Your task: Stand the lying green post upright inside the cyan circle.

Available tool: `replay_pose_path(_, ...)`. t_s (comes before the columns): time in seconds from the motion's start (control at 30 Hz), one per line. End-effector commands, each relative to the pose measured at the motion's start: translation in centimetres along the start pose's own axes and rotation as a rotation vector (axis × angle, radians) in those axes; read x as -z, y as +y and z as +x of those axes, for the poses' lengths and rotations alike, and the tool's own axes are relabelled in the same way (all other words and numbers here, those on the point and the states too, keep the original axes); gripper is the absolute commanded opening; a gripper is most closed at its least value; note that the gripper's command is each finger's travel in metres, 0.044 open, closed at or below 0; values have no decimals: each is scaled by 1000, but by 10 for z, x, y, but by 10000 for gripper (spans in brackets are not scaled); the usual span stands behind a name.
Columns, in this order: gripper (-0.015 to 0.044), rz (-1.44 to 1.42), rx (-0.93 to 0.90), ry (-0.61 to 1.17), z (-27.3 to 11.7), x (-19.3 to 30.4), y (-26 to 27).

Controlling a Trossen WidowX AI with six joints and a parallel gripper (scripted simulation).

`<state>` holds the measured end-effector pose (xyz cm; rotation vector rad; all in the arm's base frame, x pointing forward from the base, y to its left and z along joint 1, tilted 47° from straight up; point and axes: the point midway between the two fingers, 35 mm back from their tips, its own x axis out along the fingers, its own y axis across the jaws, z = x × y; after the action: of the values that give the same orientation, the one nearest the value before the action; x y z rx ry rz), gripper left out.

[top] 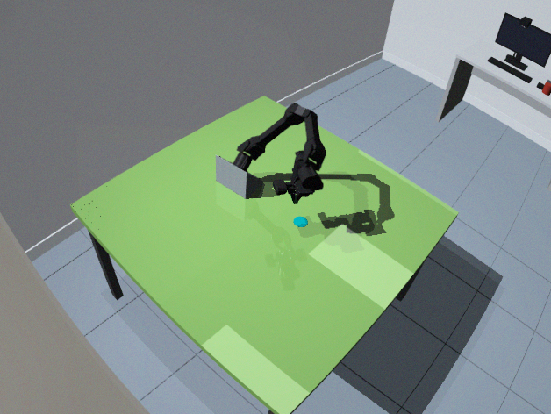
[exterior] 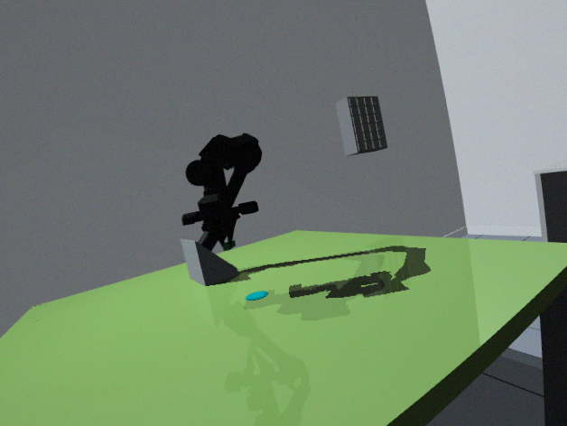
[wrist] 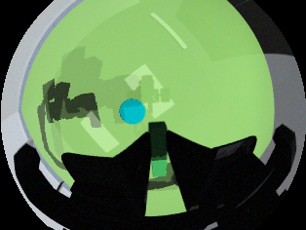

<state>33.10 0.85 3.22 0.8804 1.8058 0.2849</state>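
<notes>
From left to right, the exterior view showed a grey wedge [top: 230, 176] [exterior: 218, 267], the hand [top: 296, 198] [exterior: 227, 240] [wrist: 158, 132] pinching the green post [exterior: 228, 245] [wrist: 157, 141] above the surface [top: 178, 249] [exterior: 137, 347] [wrist: 219, 97], the cyan circle [top: 300, 221] [exterior: 256, 295] [wrist: 132, 111] and a grilled box [exterior: 367, 125] on the wall. The top view lacked that box but showed a desk [top: 454, 91] and monitor [top: 522, 39] at right. The wrist view alone showed the post clearly between both fingertips; its tilt could not be told. There were one post, apart from the circle, one circle, one hand, one wedge, one box and one monitor.
</notes>
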Motion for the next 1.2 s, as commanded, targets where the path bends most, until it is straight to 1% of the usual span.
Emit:
replay_pose_path(0.0,23,-57,-9,0,-1,2,14)
replay_pose_path(0.43,23,-183,-25,13,-1,10,43)
replay_pose_path(1.17,23,-207,65,-59,15,5,35)
